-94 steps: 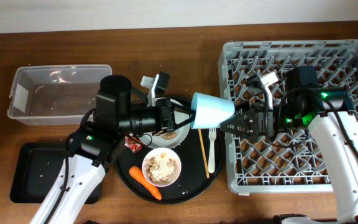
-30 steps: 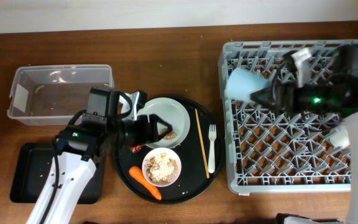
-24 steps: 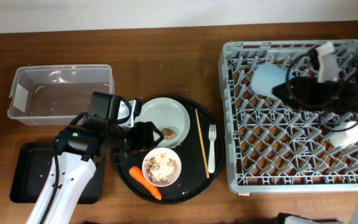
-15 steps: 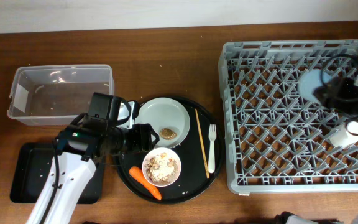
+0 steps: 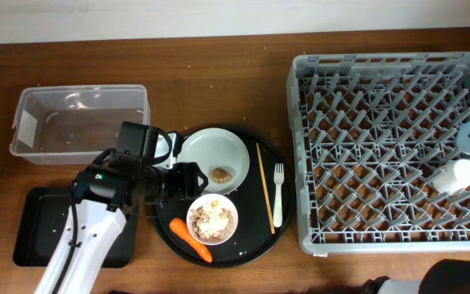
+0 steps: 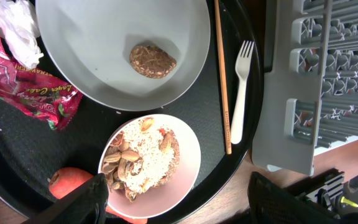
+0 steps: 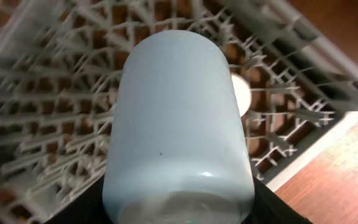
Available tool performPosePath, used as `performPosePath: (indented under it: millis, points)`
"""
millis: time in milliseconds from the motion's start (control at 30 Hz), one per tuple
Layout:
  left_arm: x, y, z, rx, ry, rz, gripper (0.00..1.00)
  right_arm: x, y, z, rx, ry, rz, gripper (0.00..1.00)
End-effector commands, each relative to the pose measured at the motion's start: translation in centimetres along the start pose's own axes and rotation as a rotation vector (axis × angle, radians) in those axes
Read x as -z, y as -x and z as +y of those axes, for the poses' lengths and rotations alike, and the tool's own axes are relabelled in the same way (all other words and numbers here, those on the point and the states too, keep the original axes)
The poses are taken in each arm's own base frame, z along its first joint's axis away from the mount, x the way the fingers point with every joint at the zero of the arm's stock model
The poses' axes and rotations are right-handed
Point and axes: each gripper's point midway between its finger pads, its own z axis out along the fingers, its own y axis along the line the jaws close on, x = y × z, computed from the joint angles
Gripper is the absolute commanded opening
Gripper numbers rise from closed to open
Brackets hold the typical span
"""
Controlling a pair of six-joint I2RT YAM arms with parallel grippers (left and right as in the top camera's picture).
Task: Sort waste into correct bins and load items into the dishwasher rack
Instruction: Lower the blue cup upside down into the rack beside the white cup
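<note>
Most of the rack [image 5: 365, 163] floor is left free, though upright pegs are set in rows all over it. 1 white cup [image 5: 454, 175] is lodged near its right wall, and the small blue cup [image 7: 179, 112] is held above it by the right gripper [image 7: 179, 208]. The round black tray [image 5: 250, 237] is crowded by plate [image 5: 206, 151], bowl [image 5: 189, 219], carrot [image 5: 190, 238], chopsticks [image 5: 264, 196] and fork [image 5: 278, 196]. Its left edge is covered by the left arm [image 5: 129, 175]. Bare table [image 5: 219, 82] is left between tub [image 5: 80, 122] and rack.
</note>
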Motion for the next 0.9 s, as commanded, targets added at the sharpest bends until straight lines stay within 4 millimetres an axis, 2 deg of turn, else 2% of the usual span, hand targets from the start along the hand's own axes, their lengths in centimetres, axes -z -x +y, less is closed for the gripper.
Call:
performPosePath:
  millis: [0, 233, 533, 700, 867]
  points:
    - [0.2, 0.1, 0.2, -0.014, 0.011, -0.009, 0.72, 0.1, 1.9, -1.9, -0.067, -0.109, -0.071, 0.45]
    - [0.2, 0.1, 0.2, -0.013, 0.011, -0.008, 0.72, -2.3, 3.4, -2.1, -0.121, -0.126, -0.073, 0.45]
    - [0.2, 0.1, 0.2, -0.013, 0.011, -0.008, 0.72, -8.3, 4.1, -2.3, -0.131, -0.147, 0.025, 0.45]
    - [0.2, 0.1, 0.2, -0.013, 0.011, -0.008, 0.72, -10.0, 4.7, -2.3, -0.131, -0.147, 0.025, 0.45]
    - [0.2, 0.0, 0.3, -0.011, 0.012, -0.004, 0.72, -10.8, 5.4, -2.3, -0.131, -0.147, 0.012, 0.45]
